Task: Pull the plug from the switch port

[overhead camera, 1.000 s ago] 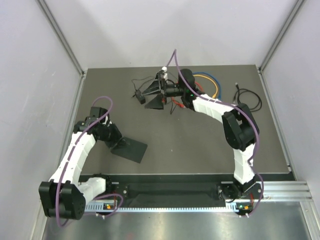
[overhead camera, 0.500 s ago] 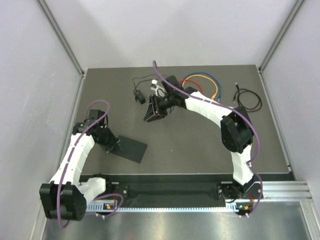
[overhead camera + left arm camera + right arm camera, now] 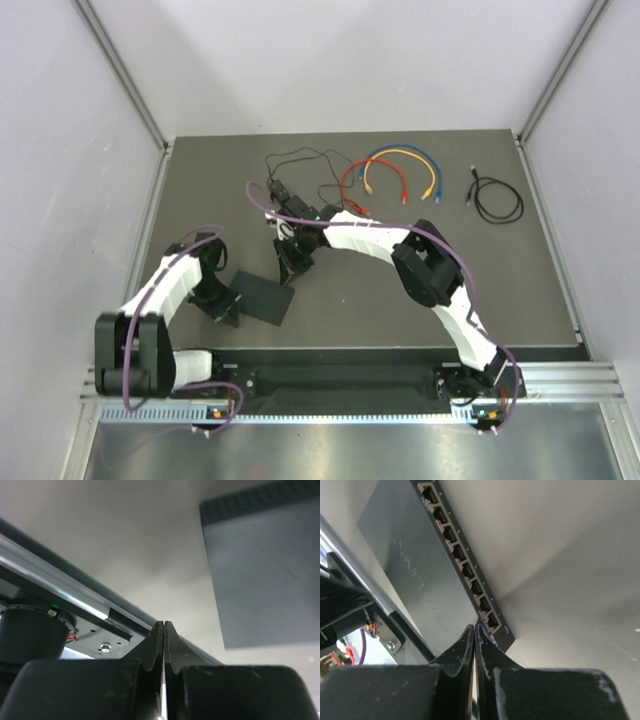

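Observation:
The switch (image 3: 264,297) is a flat matte-black slab lying near the front left of the mat. In the right wrist view its plain top (image 3: 407,575) and a row of ports (image 3: 462,566) show, and every port I see is empty. The plug is out of view. My right gripper (image 3: 293,263) (image 3: 474,628) is shut with nothing between its fingers, its tips just off the port face near the last port. My left gripper (image 3: 224,306) (image 3: 164,624) is also shut and empty, beside the switch's left end; the switch (image 3: 265,575) lies to its right.
Red, orange and blue patch cables (image 3: 392,175) lie coiled at the back centre, with a black cable (image 3: 497,202) at the back right. A small black power-adapter block (image 3: 277,188) on a thin cord sits at the back left. The metal rail (image 3: 400,385) runs along the front edge.
The right arm swung from the cables at the back down to the switch's port side, and its jaws went from wide open to shut. The left gripper closed and drew slightly toward the front.

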